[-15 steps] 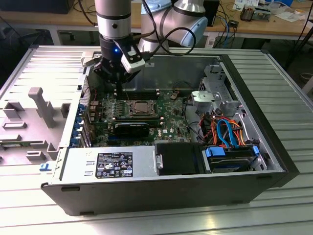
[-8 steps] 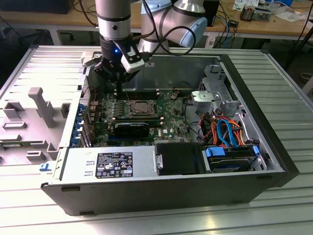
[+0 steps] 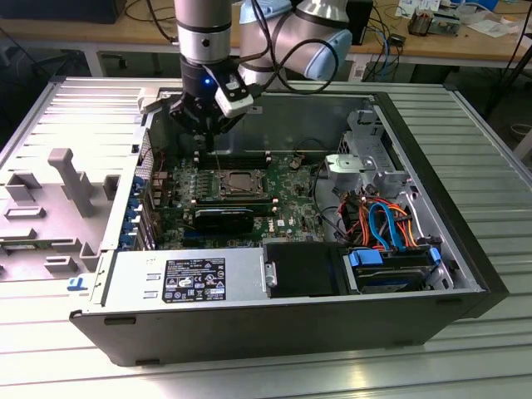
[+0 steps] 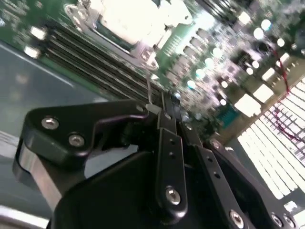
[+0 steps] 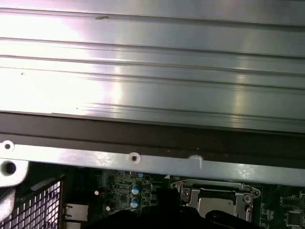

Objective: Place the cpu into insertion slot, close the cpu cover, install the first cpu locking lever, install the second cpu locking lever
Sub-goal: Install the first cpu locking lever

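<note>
cpu (image 3: 242, 179) in insertion slot (image 3: 218, 189), on motherboard (image 3: 287, 195)

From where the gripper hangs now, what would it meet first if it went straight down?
Probably the green motherboard beside the long black memory slots, just behind the cpu cover. The gripper points down there, though depth is unclear.

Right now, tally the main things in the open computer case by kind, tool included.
green motherboard: 1
cpu cover: 1
silver power supply: 1
tool: 1
Total: 4
</note>
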